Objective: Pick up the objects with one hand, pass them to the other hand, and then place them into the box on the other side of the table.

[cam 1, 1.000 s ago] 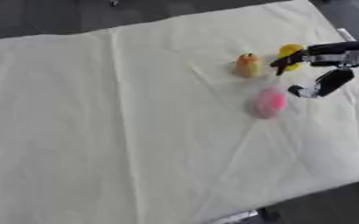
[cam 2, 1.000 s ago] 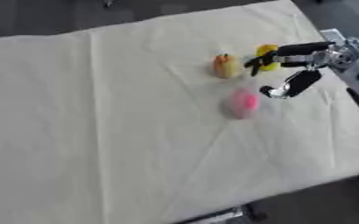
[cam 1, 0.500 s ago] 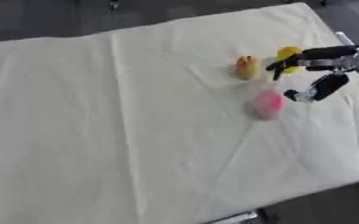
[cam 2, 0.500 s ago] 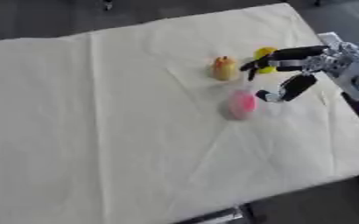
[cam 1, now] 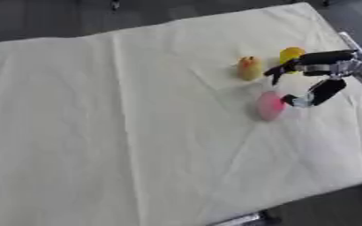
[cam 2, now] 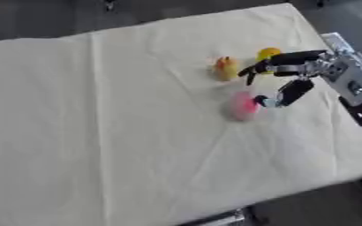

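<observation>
The robot's right hand (cam 2: 292,75) is reaching in from the right side over a table covered with a pale cream cloth (cam 1: 122,132), and its fingers (cam 2: 280,58) are lying spread wide and fairly straight, holding nothing. The thumb (cam 2: 287,94) is pointing down and toward the left, its tip sitting just beside a pink rounded object (cam 1: 270,106) that is resting on the cloth; whether the tip is touching it cannot be told. The upper fingers are stretching leftward, ending near a small yellow and orange fruit-like object (cam 1: 249,68) standing on the cloth. A yellow rounded object (cam 1: 291,54) is lying just behind those fingers, partly hidden by them. All three objects are sitting close together in the far right part of the table
</observation>
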Controlling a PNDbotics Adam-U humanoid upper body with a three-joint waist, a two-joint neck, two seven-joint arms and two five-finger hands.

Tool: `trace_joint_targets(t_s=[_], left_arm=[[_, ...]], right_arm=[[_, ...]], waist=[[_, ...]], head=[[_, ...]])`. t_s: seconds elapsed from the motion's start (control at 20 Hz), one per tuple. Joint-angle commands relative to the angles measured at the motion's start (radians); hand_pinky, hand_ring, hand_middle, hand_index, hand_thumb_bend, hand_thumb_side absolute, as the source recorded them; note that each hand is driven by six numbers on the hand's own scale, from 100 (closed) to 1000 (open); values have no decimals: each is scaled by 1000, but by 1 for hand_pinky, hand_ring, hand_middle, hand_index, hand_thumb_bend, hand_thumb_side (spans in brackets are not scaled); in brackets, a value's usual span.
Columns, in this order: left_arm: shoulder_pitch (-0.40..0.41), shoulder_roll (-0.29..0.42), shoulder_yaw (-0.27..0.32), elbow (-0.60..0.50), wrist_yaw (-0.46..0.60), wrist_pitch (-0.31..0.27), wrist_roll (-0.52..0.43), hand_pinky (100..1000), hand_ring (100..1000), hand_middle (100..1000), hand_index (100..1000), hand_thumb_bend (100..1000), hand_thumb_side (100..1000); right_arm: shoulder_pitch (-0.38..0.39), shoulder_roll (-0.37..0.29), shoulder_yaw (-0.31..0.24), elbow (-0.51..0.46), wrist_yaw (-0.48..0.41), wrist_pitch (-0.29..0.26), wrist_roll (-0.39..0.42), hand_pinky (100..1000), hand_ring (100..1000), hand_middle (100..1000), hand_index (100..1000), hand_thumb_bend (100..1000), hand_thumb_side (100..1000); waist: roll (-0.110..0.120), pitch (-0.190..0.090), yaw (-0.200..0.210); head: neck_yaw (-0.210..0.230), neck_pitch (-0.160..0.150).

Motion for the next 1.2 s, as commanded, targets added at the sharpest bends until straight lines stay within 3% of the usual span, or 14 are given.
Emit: trace_joint_targets(t_s=[0.05,0.7,1.05,1.2], left_arm=[[-9,32,3,-11,1,-2,-4,799,837,921,854,121,858],[-10,30,2,-11,2,-2,-7,800,839,922,854,119,858],[-11,30,1,-11,4,-3,-9,801,840,923,854,120,858],[-12,30,1,-12,4,-3,-9,802,841,923,854,120,858]], right_arm=[[-14,-18,-3,-19,16,-1,10,928,915,767,1000,149,480],[-15,-3,8,-23,48,-4,23,928,893,765,1000,182,504],[-10,-3,21,-61,63,-54,73,920,812,752,1000,347,540],[-8,0,22,-64,77,-67,92,918,808,735,991,367,550]], waist=[[-14,-35,-1],[-12,-33,1],[-12,-33,2],[-12,-32,2]], head=[[3,-2],[0,-2],[-4,-2],[-5,-2]])
